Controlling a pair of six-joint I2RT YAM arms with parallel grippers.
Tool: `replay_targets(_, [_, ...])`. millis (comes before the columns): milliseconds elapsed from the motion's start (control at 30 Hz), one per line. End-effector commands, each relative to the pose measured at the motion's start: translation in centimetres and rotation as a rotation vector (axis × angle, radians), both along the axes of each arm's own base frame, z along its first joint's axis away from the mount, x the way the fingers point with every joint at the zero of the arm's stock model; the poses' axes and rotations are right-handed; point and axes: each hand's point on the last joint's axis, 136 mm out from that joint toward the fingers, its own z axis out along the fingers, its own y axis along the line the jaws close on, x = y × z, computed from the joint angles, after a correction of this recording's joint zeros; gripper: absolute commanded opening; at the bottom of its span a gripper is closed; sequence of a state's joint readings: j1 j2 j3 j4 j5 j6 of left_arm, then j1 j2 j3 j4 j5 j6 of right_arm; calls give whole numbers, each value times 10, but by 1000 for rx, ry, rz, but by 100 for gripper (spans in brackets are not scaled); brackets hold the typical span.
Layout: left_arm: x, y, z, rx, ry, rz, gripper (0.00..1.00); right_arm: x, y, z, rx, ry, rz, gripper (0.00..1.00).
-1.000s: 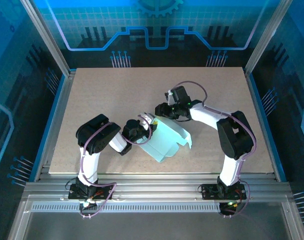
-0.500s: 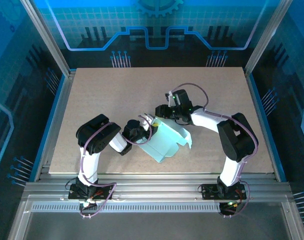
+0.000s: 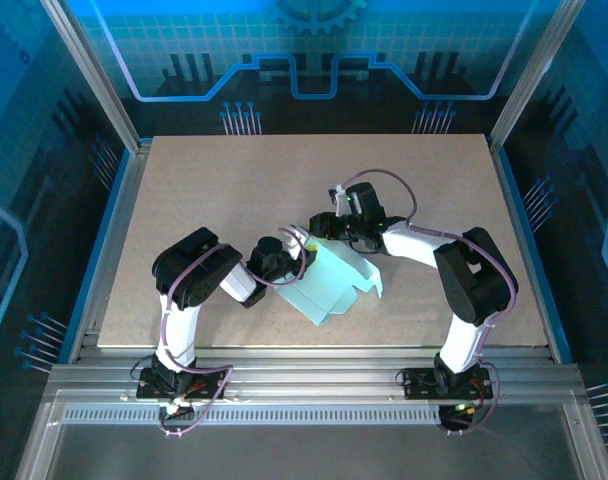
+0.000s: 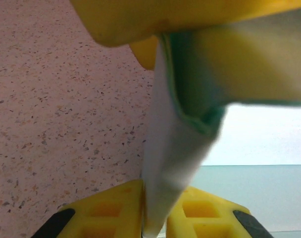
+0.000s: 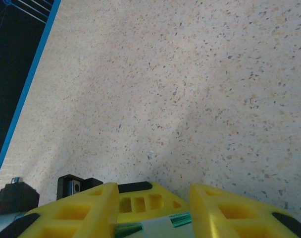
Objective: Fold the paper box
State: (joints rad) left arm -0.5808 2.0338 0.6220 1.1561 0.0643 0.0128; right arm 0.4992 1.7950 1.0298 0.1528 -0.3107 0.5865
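1. The paper box (image 3: 334, 285) lies near the middle of the table (image 3: 204, 200), between the two arms.
2. It is pale blue-green and partly folded.
3. It sits at a slant to the table edges, and one corner points at the near edge.
4. Its far end is tipped up toward both grippers. I cannot tell which way its long side runs.
5. The left gripper (image 4: 151, 203) has its yellow jaws pressed together on a thin upright flap of the box.
6. The right gripper (image 5: 153, 210) is just beside it at the same end. A strip of card lies between its jaws, but I cannot tell if they squeeze it.
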Motion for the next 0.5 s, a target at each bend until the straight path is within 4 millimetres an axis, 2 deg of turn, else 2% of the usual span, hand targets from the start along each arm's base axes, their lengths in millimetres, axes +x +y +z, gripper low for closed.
replay_targets(0, [11, -3, 22, -60, -15, 37, 20, -61, -11, -69, -122, 258, 59, 41])
replay_targets(100, [12, -5, 28, -93, -15, 41, 31, -63, -10, -70, -104, 271, 54, 41])
replay_targets(133, [12, -4, 29, -99, -15, 43, 31, -64, -10, -71, -100, 276, 53, 41])
replay_targets(400, [9, -4, 47, -140, -37, 39, 19, -60, -8, -66, -65, 294, 59, 40])
replay_targets(467, [8, -4, 52, -146, -43, 37, 13, -60, -9, -68, -58, 307, 58, 40])
